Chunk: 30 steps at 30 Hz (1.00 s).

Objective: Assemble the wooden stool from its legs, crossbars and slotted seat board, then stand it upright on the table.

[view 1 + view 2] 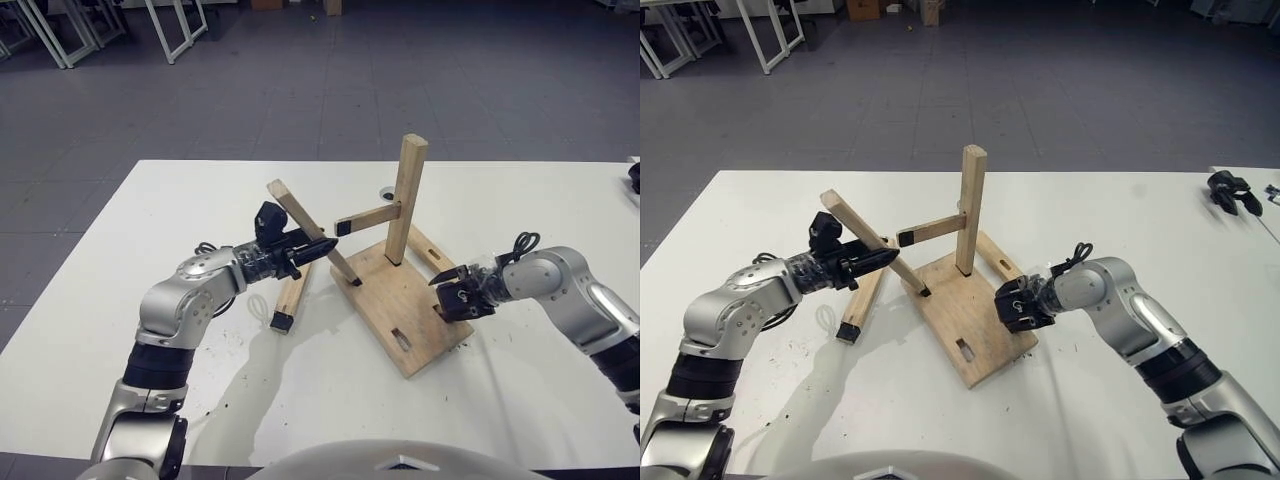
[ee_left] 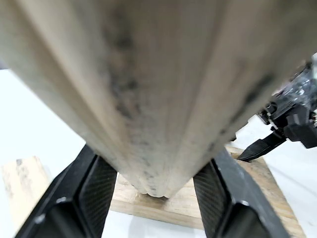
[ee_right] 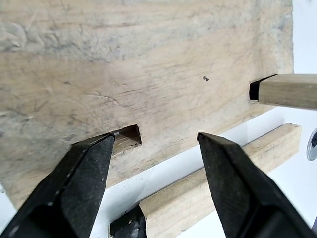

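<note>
Mid-worktop (image 1: 150,230), lying flat: the slotted seat board (image 1: 395,295). Upright in a slot at its far end: one leg (image 1: 407,200), with a crossbar (image 1: 368,218) jutting from its side toward the robot's left, free end in the air.

Left of the board: left hand (image 1: 318,246), fingers clamped on a tilted leg (image 1: 292,205) about halfway along. Lower end of that leg down at the board's left edge, upper end raised and leaning away to the left; cannot tell whether seated in a slot.

Beneath that hand, flat on the worktop just beside the board: a spare leg (image 1: 292,300), dark-capped end toward the robot.

At the board's right edge: right hand (image 3: 156,136), fingers part open, gripping nothing, one fingertip close by an empty slot (image 3: 130,135). Just beyond that edge, flat on the worktop: another wooden piece (image 1: 430,250).
</note>
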Each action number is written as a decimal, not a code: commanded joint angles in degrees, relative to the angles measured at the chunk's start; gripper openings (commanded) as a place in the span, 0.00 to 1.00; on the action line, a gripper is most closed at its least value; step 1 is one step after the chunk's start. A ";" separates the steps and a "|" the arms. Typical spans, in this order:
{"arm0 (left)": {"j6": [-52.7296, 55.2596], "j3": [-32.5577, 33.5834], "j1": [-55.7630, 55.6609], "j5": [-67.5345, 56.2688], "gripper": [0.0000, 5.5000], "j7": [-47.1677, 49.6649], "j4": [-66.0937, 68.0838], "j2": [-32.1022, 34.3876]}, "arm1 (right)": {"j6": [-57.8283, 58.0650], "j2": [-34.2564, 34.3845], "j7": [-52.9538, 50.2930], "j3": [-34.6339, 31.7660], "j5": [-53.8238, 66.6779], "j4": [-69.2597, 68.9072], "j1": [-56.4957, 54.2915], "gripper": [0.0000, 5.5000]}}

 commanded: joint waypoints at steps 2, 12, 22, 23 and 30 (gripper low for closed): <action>5.24 -6.68 3.39 8.14 0.38 2.30 -2.73 4.67 | 1.52 0.73 0.40 0.71 -0.83 -0.35 2.79 0.56; 7.14 -4.92 2.73 5.07 0.38 0.99 5.88 1.90 | -4.21 0.65 -7.88 -0.51 -7.08 2.79 3.73 0.56; 8.49 -7.02 -1.97 6.51 0.37 0.01 6.26 2.82 | 15.45 6.60 -7.10 -12.25 5.24 -12.33 -0.98 0.56; 8.55 -6.80 -2.03 6.47 0.37 -0.03 6.54 2.81 | 16.48 6.98 -7.27 -12.69 5.74 -12.61 -2.33 0.56; 8.49 -8.16 -4.07 7.25 0.37 -1.44 8.41 2.50 | 10.19 21.86 -19.45 -8.57 3.62 4.32 -18.27 0.56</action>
